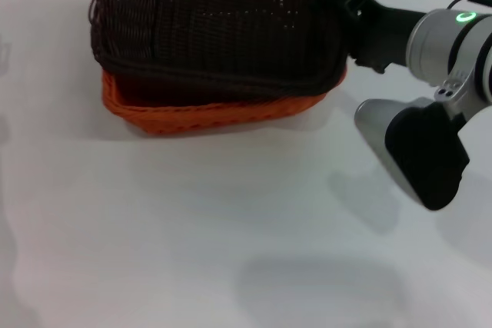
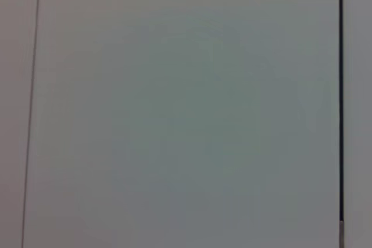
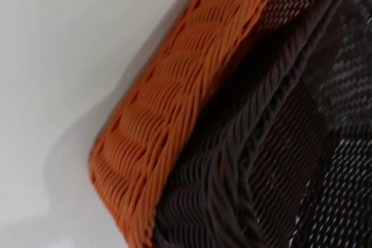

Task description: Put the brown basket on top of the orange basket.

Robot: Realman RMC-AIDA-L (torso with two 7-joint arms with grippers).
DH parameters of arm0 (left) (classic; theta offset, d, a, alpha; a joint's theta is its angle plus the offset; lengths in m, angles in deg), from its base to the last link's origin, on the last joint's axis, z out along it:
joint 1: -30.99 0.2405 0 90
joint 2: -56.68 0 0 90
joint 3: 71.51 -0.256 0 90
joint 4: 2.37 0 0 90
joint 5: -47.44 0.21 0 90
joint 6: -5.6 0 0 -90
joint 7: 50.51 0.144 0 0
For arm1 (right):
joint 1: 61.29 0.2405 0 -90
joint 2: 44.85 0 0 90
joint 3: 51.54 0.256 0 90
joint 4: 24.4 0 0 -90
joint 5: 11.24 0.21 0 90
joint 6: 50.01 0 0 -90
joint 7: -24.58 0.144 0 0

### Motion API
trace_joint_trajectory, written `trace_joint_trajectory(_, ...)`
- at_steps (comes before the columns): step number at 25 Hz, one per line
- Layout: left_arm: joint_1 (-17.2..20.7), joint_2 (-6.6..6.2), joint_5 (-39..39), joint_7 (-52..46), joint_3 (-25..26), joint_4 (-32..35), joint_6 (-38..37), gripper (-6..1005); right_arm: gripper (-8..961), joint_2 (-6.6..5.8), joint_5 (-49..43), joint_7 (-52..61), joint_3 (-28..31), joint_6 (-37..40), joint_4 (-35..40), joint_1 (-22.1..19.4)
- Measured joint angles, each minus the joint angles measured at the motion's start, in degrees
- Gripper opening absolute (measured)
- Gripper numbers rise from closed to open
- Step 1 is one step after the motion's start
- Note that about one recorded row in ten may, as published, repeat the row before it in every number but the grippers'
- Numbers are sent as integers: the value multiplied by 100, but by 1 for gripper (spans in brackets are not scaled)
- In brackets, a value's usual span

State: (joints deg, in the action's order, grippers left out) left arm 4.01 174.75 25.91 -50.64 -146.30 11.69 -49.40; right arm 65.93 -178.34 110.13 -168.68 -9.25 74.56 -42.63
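The brown basket (image 1: 223,21) rests tilted on the orange basket (image 1: 215,113) at the far middle of the white table, and its braided rim lies just over the orange rim. In the right wrist view the brown basket (image 3: 279,143) sits against the inner side of the orange basket (image 3: 168,114). My right gripper (image 1: 355,4) is at the brown basket's right edge, where the black wrist meets the weave. My left gripper is out of view; the left wrist view shows only a plain grey surface.
The white table (image 1: 231,228) stretches in front of the baskets. My right arm's grey and black links (image 1: 423,144) hang over the table's right side.
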Motion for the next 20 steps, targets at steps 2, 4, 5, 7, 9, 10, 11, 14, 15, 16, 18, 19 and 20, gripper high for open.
trace_joint_trajectory(2,-10,-9,5,6,-20,0,35,844,656,69,0,0,-55,63,145,-134)
trace_joint_trajectory(4,-17,-12,7,10,-27,2,59,844,725,151,-3,0,-157,161,284,-269)
trace_joint_trajectory(5,-19,-13,8,11,-27,4,65,844,759,187,-6,0,-208,215,327,-322)
trace_joint_trajectory(7,-19,-17,20,12,-31,6,66,844,759,263,-10,-3,-323,310,383,-395)
trace_joint_trajectory(9,-12,-24,57,13,-36,8,68,844,759,331,-13,-13,-434,474,455,-457)
trace_joint_trajectory(10,7,-28,95,13,-37,9,69,844,759,361,-15,-17,-480,582,511,-491)
trace_joint_trajectory(11,11,-28,105,13,-37,9,69,844,759,391,-15,-20,-520,674,570,-518)
trace_joint_trajectory(14,21,-30,127,13,-36,10,69,844,759,460,-17,1,-656,921,804,-626)
trace_joint_trajectory(15,30,-30,149,13,-37,9,70,844,759,479,-17,17,-698,960,853,-652)
trace_joint_trajectory(16,33,-30,172,14,-36,9,69,844,759,500,-17,46,-746,985,890,-673)
trace_joint_trajectory(18,35,-30,174,14,-39,10,69,844,759,543,-17,175,-855,942,904,-694)
trace_joint_trajectory(19,35,-30,174,14,-39,10,69,844,759,569,-17,277,-900,880,901,-699)
trace_joint_trajectory(20,35,-30,175,14,-45,10,69,844,760,600,-17,410,-930,791,887,-702)
